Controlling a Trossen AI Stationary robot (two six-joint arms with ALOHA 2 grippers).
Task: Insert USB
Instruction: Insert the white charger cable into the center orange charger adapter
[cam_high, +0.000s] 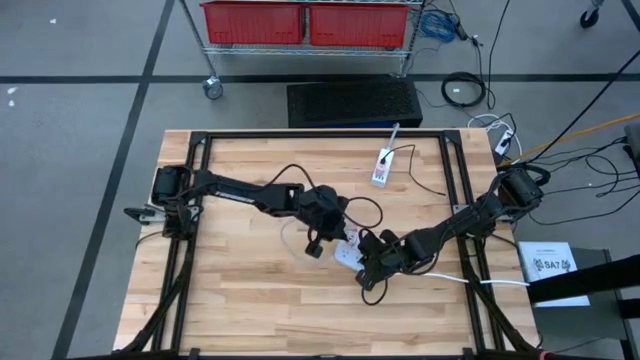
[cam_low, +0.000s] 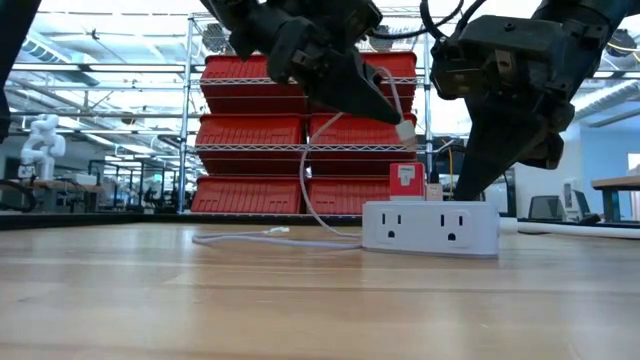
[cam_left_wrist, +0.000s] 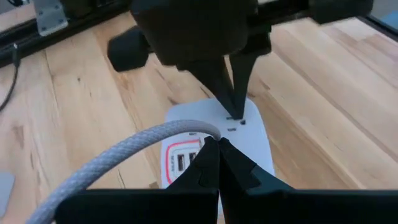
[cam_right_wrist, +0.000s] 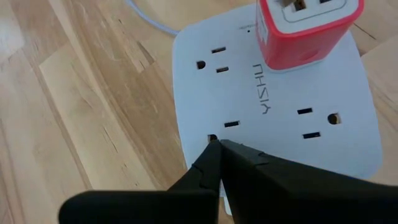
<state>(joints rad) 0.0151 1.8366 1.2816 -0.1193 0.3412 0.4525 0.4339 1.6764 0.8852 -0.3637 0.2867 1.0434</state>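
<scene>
A white power strip (cam_low: 430, 228) lies flat on the wooden table, with a red USB charger (cam_right_wrist: 308, 31) plugged into its top face. My left gripper (cam_left_wrist: 217, 148) hovers above the strip, shut on a white braided USB cable (cam_left_wrist: 124, 155). The cable's plug (cam_low: 405, 130) juts from the fingertips just above the charger (cam_low: 406, 180). My right gripper (cam_right_wrist: 217, 144) is shut, its tips down on the strip's face (cam_right_wrist: 280, 124). In the high view both grippers meet at the strip (cam_high: 347, 254) in the middle of the table. My left gripper pinches the braided cable close behind its plug end (cam_left_wrist: 208, 129), slanting down from above. The plug (cam_low: 405, 130) sticks out past the fingertips, lifted clear. The rest of the cable hangs slack in a loop, and its far part lies on the table (cam_low: 250, 238). My right gripper presses its shut fingertips (cam_right_wrist: 211, 155) down on the strip's top face beside an outlet (cam_right_wrist: 231, 124), at the end away from the red charger. It comes steeply from above (cam_low: 470, 185). The strip lies flat on the table.
A second white strip (cam_high: 383, 165) with its cord lies near the table's far edge. Black cables (cam_high: 365, 210) loop in the air at the grippers. A black frame rail (cam_high: 320, 135) borders the table. Red bins (cam_low: 250, 130) stand on a shelf beyond it.
</scene>
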